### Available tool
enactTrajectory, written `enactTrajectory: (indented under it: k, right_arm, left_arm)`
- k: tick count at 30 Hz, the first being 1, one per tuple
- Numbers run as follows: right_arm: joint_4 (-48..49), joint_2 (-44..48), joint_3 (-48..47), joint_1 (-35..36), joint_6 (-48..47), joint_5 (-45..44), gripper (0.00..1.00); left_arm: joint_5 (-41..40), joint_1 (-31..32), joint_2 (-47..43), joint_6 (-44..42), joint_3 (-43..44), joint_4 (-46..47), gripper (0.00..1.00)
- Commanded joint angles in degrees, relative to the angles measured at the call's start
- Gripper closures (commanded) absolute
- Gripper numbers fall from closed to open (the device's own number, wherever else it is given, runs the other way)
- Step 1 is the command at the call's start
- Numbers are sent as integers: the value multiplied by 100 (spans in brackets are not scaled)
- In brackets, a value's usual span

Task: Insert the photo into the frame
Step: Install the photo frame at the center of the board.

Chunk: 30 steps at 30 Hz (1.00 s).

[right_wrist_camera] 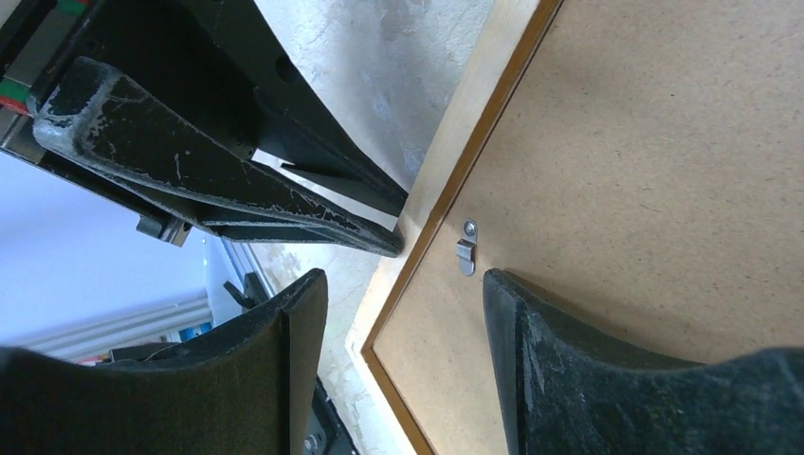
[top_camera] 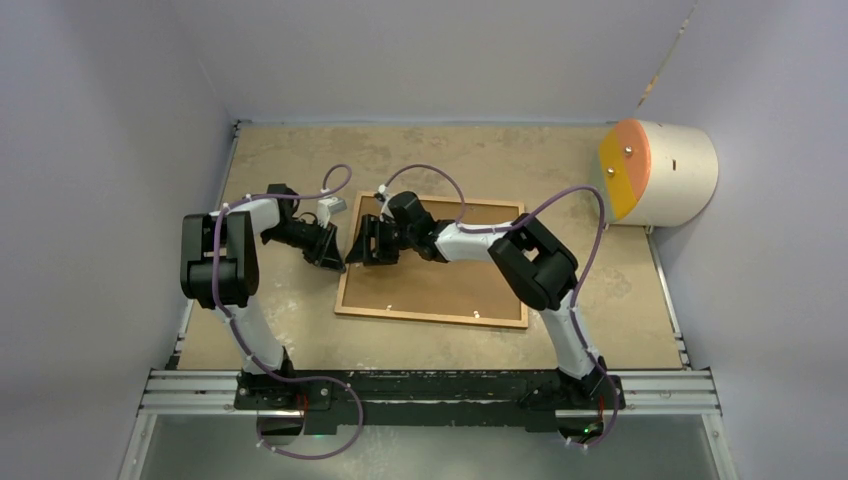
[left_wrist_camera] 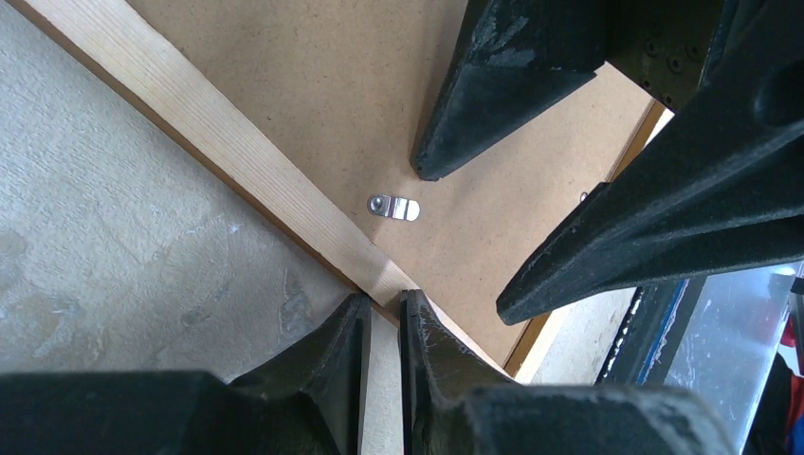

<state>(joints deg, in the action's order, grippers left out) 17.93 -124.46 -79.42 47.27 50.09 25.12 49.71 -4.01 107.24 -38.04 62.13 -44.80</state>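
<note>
Orange-brown wooden frame [top_camera: 430,317] lies face-down; left fingers [left_wrist_camera: 313,370] nearly closed, right fingers [right_wrist_camera: 569,360] wide.

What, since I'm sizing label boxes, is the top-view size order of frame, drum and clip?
1. Frame, largest.
2. Drum, clearly smaller.
3. Clip, smallest, a mere speck.

Table [top_camera: 300,160]: mottled tan top, walled on three sides. Wooden picture frame [top_camera: 430,317] lies flat near centre, back side up, brown backing board [top_camera: 440,285] seated inside it. White drum [top_camera: 680,170] with orange-yellow end face lies on its side, well apart from the frame's far right corner.
</note>
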Motion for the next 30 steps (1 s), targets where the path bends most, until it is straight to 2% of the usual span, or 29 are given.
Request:
enactTrajectory:
  k: [1,14,30]
  right_arm:
    - [70,-55,-213,57,29,83,37]
    - [111,-326,-359,140,139,190,40]
    - [306,-378,-274,171,483,-23,41]
  left_arm:
    - [-353,85,41,-146,-195,460,95]
    - [-329,85,-70,-31,-367,638,100]
    - [-428,85,-72,-1,-436,738,100]
